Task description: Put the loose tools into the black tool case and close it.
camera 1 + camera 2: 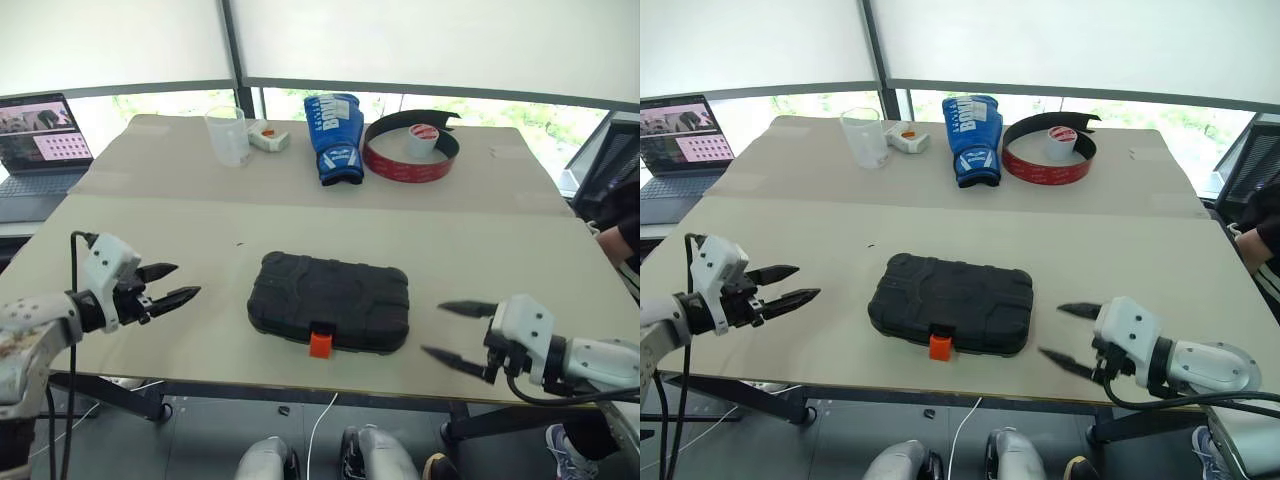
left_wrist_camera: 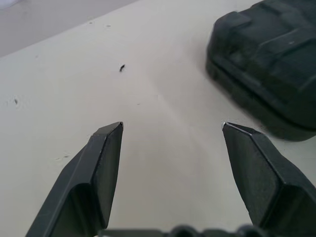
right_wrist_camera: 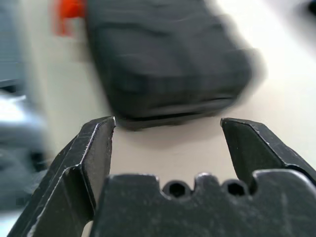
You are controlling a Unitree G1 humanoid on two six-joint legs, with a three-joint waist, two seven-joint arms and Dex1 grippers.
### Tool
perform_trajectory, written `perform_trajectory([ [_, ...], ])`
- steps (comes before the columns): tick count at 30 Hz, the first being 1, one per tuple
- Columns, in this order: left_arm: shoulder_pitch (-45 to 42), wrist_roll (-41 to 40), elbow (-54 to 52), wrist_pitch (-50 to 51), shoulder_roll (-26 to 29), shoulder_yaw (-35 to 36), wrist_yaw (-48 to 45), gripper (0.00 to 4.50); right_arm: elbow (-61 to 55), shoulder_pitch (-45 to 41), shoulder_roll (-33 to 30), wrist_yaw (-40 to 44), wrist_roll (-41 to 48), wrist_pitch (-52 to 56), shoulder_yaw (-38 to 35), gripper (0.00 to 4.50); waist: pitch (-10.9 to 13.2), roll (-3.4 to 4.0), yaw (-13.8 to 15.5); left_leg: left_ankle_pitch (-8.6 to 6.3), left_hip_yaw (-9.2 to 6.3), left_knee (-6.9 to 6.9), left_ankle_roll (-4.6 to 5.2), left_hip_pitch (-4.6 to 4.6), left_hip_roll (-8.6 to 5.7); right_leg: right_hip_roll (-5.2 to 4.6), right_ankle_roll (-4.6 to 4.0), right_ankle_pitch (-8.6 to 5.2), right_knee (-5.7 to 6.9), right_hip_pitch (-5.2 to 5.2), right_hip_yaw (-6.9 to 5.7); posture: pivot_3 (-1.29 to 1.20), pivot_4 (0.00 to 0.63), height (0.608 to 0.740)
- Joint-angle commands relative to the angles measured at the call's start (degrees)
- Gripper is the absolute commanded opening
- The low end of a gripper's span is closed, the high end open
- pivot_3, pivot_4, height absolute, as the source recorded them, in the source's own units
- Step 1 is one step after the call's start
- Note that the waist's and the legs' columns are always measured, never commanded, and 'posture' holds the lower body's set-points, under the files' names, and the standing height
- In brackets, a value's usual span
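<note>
On the table [image 1: 150,215], near its front edge, the black tool case [image 1: 330,302] lies shut, orange latch [image 1: 320,344] forward. Left claw [image 1: 170,284] and right claw [image 1: 455,330] flank it, released, empty. Rigid moulded plastic, probably slick; best gripped at the rim.

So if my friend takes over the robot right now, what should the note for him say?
Left gripper: open, empty, off the case's left end.
Right gripper: open, empty, off its right end.
Black tool case: lying shut near the table's front edge, orange latch facing the robot.
Loose tools: none visible on the table, so they seem packed.
Left to do: probably just check the latch is snapped; I can't tell from here.
</note>
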Motion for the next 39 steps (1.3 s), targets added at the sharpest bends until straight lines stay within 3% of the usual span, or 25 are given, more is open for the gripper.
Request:
perform_trajectory([
  [1,-12.0,8.5,11.7,-10.5,-2.6,-9.5,-3.8,2.03,-1.4,-2.5,-0.8,3.8,-1.0,-0.7,4.7,2.35,0.0,-0.03,0.3,0.02,-0.04,0.01,-0.03,0.02,0.0,0.0,0.02,0.01,-0.07,0.1,-0.03,0.0,0.15,0.727],
  [6,-27.6,16.5,28.8,-22.1,-10.6,-18.2,-6.1,0.2,0.7,-7.5,0.1,5.7,-5.6,-2.1,12.2,0.62,0.0,-0.14,0.3,0.23,0.05,0.18,0.37,-0.21,-0.07,-0.01,0.1,0.08,-0.29,0.12,0.01,0.0,0.15,0.727],
  [8,-31.5,18.3,34.3,-26.4,-13.4,-19.8,-6.8,0.0,1.7,-9.1,0.9,5.7,-7.0,-2.4,14.2,0.03,0.0,-0.21,0.2,0.22,0.05,0.29,0.4,-0.34,-0.08,0.0,0.1,0.08,-0.33,0.1,-0.04,0.0,0.15,0.727],
  [11,-36.7,19.9,40.8,-31.2,-18.5,-21.9,-8.3,0.0,4.1,-12.1,2.4,5.1,-10.0,-3.1,17.0,0.03,0.1,-0.25,0.0,0.21,0.09,0.38,0.41,-0.44,-0.1,0.0,0.11,0.08,-0.34,0.08,-0.14,0.0,0.15,0.727],
  [15,-38.1,19.3,41.3,-34.1,-22.2,-23.3,-13.7,0.0,8.0,-17.1,6.3,0.0,-12.7,-0.7,17.2,0.03,0.1,-0.28,-0.7,0.21,0.09,0.52,0.41,-0.47,-0.08,0.02,0.15,0.06,-0.26,0.07,-0.18,0.0,0.15,0.727],
  [22,-30.4,18.4,28.2,-35.7,-18.6,-26.7,-26.2,0.0,18.4,-25.5,11.2,-10.4,-19.4,0.6,14.1,0.03,0.1,-0.34,-2.1,0.25,0.21,0.73,0.29,-0.13,-0.03,-0.15,0.26,0.11,0.29,0.15,0.14,0.0,0.15,0.727],
  [29,-29.6,9.5,13.8,-17.6,-17.5,-20.3,-22.4,0.0,16.4,-21.7,10.8,-10.4,-15.3,3.3,8.9,0.03,0.1,-0.33,-1.8,0.32,0.15,0.69,0.23,-0.07,0.0,-0.08,0.08,0.0,0.54,0.09,0.14,0.0,0.15,0.727],
  [32,-33.2,12.5,18.9,-19.2,-17.7,-19.5,-18.3,0.0,11.8,-17.9,9.6,-7.9,-12.5,5.2,7.2,0.03,0.1,-0.33,-1.5,0.32,0.12,0.7,0.24,-0.13,0.0,-0.05,0.08,-0.01,0.47,0.09,0.11,0.0,0.15,0.727],
  [36,-38.7,22.0,39.2,-29.0,-17.4,-21.7,-8.8,0.0,7.8,-15.0,8.8,-5.7,-10.5,5.5,7.4,0.03,0.1,-0.32,-1.5,0.31,0.13,0.7,0.27,-0.03,-0.02,-0.06,0.1,-0.01,0.43,0.19,0.15,0.0,0.15,0.727],
  [39,-40.3,24.8,47.4,-33.6,-18.1,-22.8,-7.4,0.0,8.9,-16.3,9.8,-7.0,-11.6,5.4,8.4,0.03,0.1,-0.34,-1.9,0.29,0.14,0.67,0.29,0.0,-0.01,-0.05,0.11,-0.02,0.43,0.17,0.17,0.0,0.15,0.727],
])
